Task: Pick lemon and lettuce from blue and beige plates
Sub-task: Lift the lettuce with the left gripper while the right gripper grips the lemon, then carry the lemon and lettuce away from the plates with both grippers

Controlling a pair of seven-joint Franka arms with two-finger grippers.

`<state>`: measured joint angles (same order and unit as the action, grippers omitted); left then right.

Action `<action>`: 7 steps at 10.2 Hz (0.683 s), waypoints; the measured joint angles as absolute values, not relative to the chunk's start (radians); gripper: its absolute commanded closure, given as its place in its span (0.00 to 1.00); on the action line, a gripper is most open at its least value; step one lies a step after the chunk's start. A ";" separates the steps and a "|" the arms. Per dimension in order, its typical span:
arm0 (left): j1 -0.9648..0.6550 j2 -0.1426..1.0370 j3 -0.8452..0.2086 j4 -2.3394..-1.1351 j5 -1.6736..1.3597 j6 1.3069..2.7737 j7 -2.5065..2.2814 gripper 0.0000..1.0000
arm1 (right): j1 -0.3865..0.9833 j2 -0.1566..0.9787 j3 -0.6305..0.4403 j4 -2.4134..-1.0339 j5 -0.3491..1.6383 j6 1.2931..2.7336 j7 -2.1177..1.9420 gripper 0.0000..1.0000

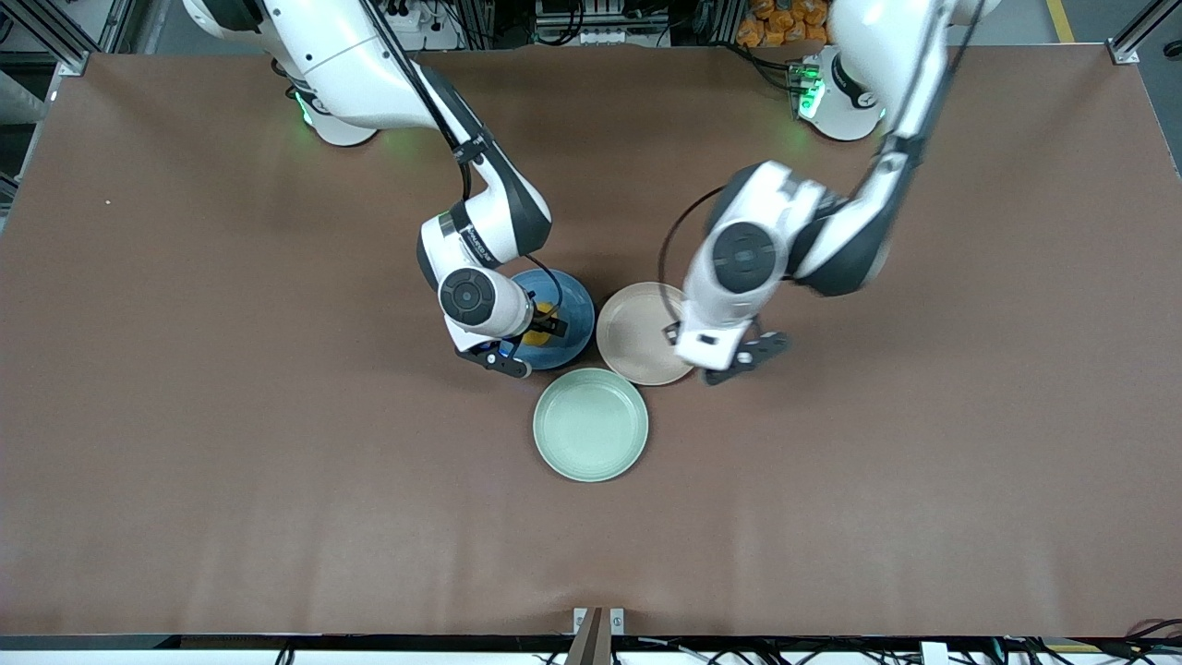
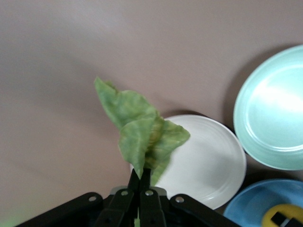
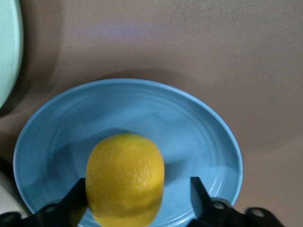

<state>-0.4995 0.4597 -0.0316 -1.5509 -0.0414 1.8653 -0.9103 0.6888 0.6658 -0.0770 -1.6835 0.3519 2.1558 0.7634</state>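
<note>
My left gripper (image 2: pixel 140 175) is shut on the tail of the green lettuce (image 2: pixel 137 127) and holds it up over the rim of the beige plate (image 2: pixel 208 165). In the front view that hand (image 1: pixel 713 353) is over the beige plate's (image 1: pixel 635 332) edge and hides the leaf. The yellow lemon (image 3: pixel 125 175) lies on the blue plate (image 3: pixel 189 123). My right gripper (image 3: pixel 137 187) is open around it: one finger touches the lemon, the other stands apart. In the front view the right gripper (image 1: pixel 547 321) is over the blue plate (image 1: pixel 574 319) at the lemon (image 1: pixel 542 312).
A pale mint-green plate (image 1: pixel 591 425) sits nearer the front camera, touching close to both other plates; it also shows in the left wrist view (image 2: pixel 274 113). The three plates are clustered mid-table on a brown mat (image 1: pixel 231 443) with wide bare room around them.
</note>
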 measured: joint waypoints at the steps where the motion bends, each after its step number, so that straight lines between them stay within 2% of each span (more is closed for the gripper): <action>1: -0.444 0.426 -0.029 -1.553 -0.041 1.809 -0.808 1.00 | 0.689 0.666 -0.077 -1.684 0.352 2.168 0.763 1.00; 3: -0.324 0.401 -0.028 -1.561 -0.041 1.757 -0.623 1.00 | 0.689 0.666 -0.079 -1.683 0.352 2.183 0.764 1.00; 6: -0.203 0.416 -0.028 -1.600 -0.040 1.753 -0.457 1.00 | 0.683 0.659 -0.094 -1.674 0.352 2.167 0.765 1.00; 7: -0.176 0.437 -0.029 -1.607 -0.040 1.761 -0.427 0.86 | 0.672 0.648 -0.107 -1.655 0.352 2.131 0.765 1.00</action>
<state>-0.1765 0.4374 -0.0286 -1.6074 -0.0403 1.7609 -0.4274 0.6725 0.6475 -0.1073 -1.6553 0.3521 2.1308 0.7654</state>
